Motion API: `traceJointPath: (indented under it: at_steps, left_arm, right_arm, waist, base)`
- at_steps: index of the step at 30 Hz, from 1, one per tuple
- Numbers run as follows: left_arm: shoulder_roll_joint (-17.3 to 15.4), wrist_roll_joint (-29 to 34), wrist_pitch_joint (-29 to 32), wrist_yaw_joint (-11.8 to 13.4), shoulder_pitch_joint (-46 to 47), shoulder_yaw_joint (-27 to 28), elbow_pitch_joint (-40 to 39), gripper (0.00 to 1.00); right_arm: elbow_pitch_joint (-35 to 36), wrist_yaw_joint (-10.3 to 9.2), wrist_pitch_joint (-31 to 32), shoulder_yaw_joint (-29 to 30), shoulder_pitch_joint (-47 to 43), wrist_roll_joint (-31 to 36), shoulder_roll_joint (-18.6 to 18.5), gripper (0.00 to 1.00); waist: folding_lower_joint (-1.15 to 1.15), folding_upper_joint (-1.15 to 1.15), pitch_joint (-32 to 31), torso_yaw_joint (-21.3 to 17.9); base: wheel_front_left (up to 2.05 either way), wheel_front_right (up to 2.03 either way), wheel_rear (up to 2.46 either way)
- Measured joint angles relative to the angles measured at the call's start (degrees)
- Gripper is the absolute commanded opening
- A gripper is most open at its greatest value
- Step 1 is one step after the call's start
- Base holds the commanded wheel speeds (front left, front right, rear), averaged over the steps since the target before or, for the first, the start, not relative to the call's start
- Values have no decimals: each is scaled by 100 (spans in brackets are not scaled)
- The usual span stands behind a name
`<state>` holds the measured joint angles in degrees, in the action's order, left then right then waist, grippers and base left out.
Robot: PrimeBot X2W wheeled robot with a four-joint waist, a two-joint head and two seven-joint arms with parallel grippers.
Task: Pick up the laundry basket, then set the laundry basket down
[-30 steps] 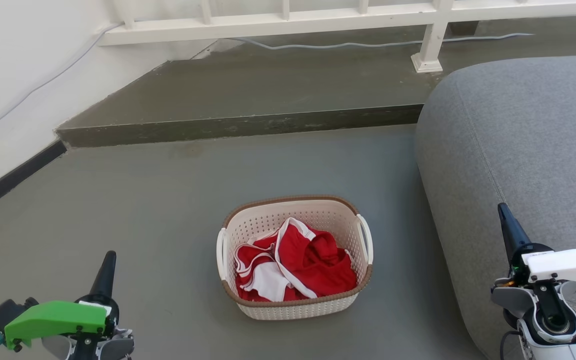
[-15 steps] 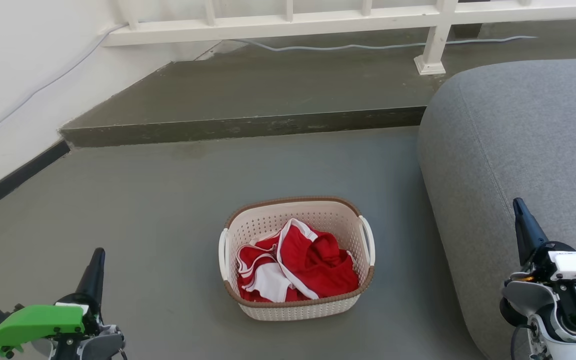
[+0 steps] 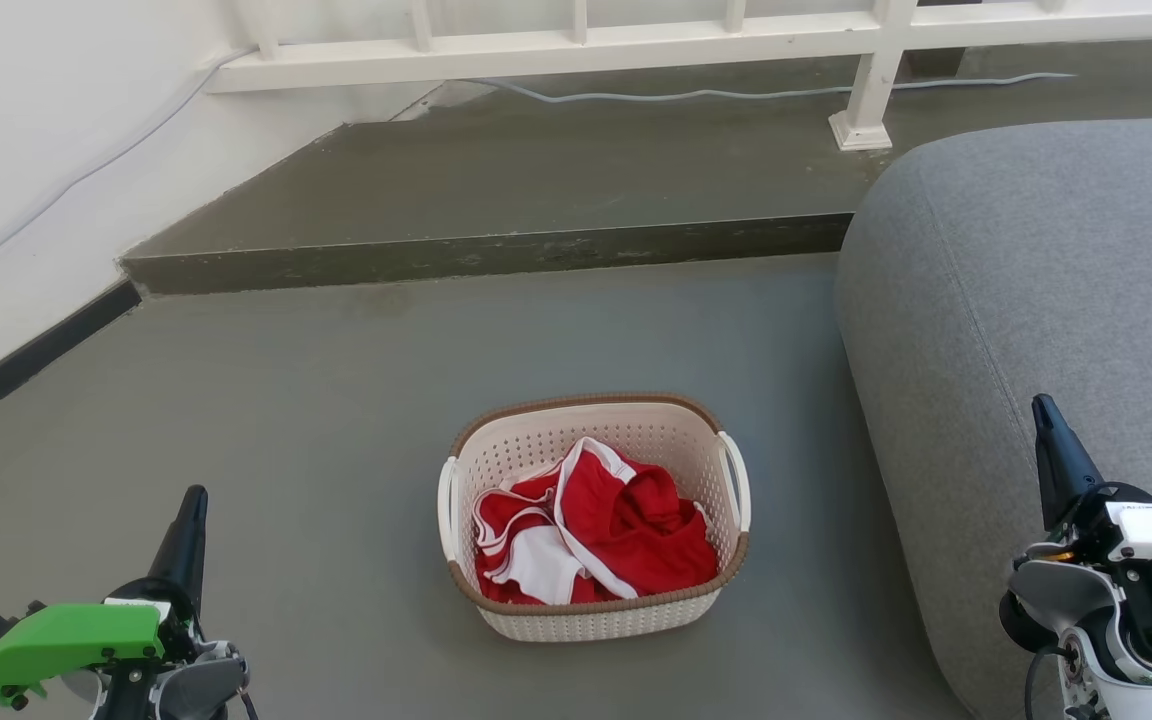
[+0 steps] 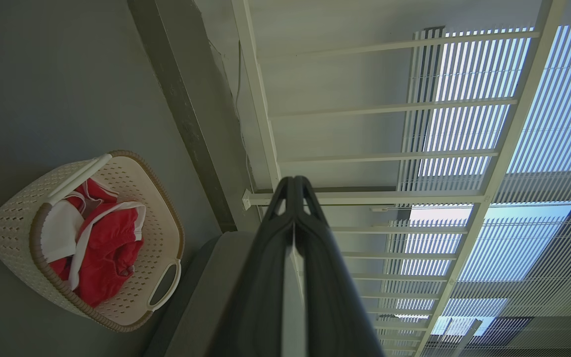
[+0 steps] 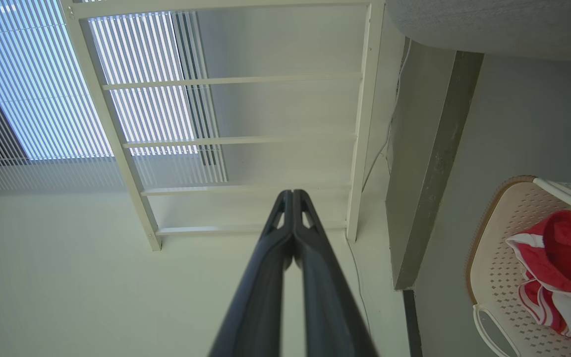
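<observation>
Nearest, showing at the lower left of the head view: the left gripper (image 3: 195, 497), with a green cover behind it, pointing up the picture and pressing its two dark fingers flat together, meeting tip to tip in the left wrist view. Mirroring it at the lower right: the right gripper (image 3: 1044, 415), on a white wrist, likewise pressing its fingers against each other, touching at the tips in the right wrist view, and overlapping the front of a grey sofa (image 3: 1036, 280).

Standing between the two, well apart from both: the laundry basket (image 3: 586, 622), resting upright on the grey floor (image 3: 286, 400), nearer the floor's sofa-side edge than its wall-side edge, and carrying a brown rim round the top and a white handle on each short side. Lying crumpled inside it: a red garment with white trim (image 3: 626, 520), covering most of the bottom and sitting below the rim.

Further back, crossing the floor's far edge: a raised step (image 3: 496, 255), darker along its front face, running from the wall side across to the sofa. Beyond that, spanning the top of the head view: a white railing (image 3: 576, 40), planting one post foot on the step near the sofa, and a grey cable (image 3: 696, 93) trailing along the step behind it. Closing off the left: a white wall (image 3: 36, 130), meeting the floor's left edge along a dark baseboard (image 3: 26, 355).
</observation>
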<state>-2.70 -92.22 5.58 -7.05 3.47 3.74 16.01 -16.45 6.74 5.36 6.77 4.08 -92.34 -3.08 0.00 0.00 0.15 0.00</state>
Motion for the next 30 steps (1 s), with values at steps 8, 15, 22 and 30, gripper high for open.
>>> traceJointPath:
  at_steps: [8, 15, 22, 30]
  left_arm:
    - [0, 0, 0, 0, 1, 1, 0, 0]
    - [1, 0, 1, 0, 1, 2, -1, 0]
    - [1, 0, 1, 0, 1, 3, -1, 0]
    - [1, 0, 1, 0, 1, 4, -2, 0]
  right_arm:
    - [1, 0, 0, 2, 1, 0, 1, 0]
    - [2, 0, 0, 3, 1, 0, 3, 0]
    - [3, 5, 0, 4, 1, 0, 5, 0]
    - [4, 5, 0, 7, 1, 0, 9, 0]
  waist:
    - [0, 0, 0, 0]
    - [0, 0, 1, 0]
    - [0, 0, 1, 0]
    - [0, 0, 1, 0]
  base:
    - [0, 0, 0]
    - [0, 0, 0]
    - [0, 0, 0]
    - [0, 0, 0]
